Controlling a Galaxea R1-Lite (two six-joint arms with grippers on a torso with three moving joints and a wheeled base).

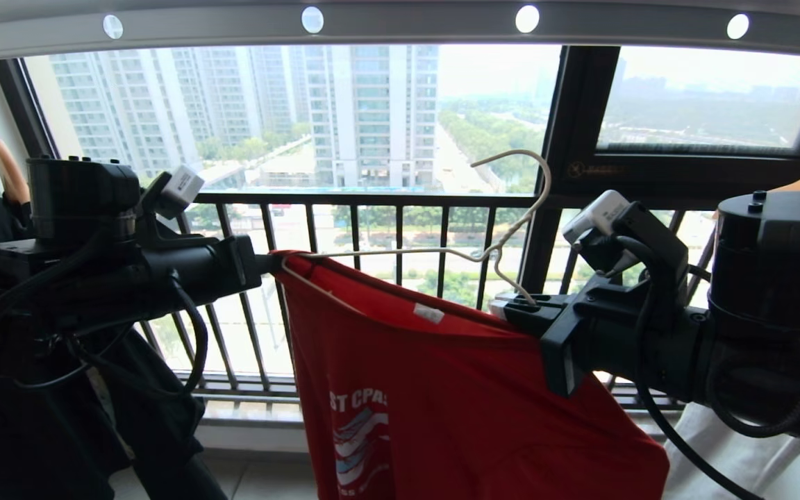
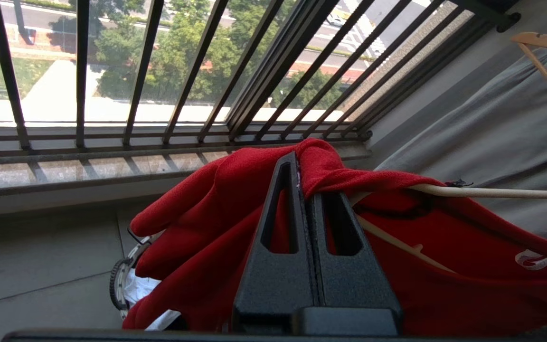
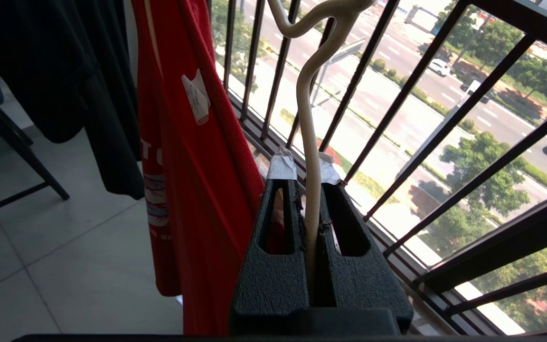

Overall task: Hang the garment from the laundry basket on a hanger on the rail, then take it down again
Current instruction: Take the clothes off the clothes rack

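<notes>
- The red T-shirt [image 1: 442,396] hangs below the grey holed rail [image 1: 400,21], draped over the cream wire hanger [image 1: 504,229], which is not hooked on that rail.
- The left gripper [image 2: 304,190] is clamped on the shirt's shoulder fabric.
- The right gripper [image 3: 304,199] is pinched on the hanger's wire.
- Under the shirt, the laundry basket [image 2: 119,285] holds white cloth.

Both arms raised, reaching forward, roughly level with each other, forearms converging toward the middle. Left gripper [image 2: 304,175]: fingers pressed flat together, pinching a fold of red T-shirt [image 1: 442,396] cloth at the tips. Right gripper [image 3: 307,190]: fingers closed on the wire hanger [image 3: 309,156], which runs up between them; white tape on the fingertips [image 3: 281,167].
</notes>
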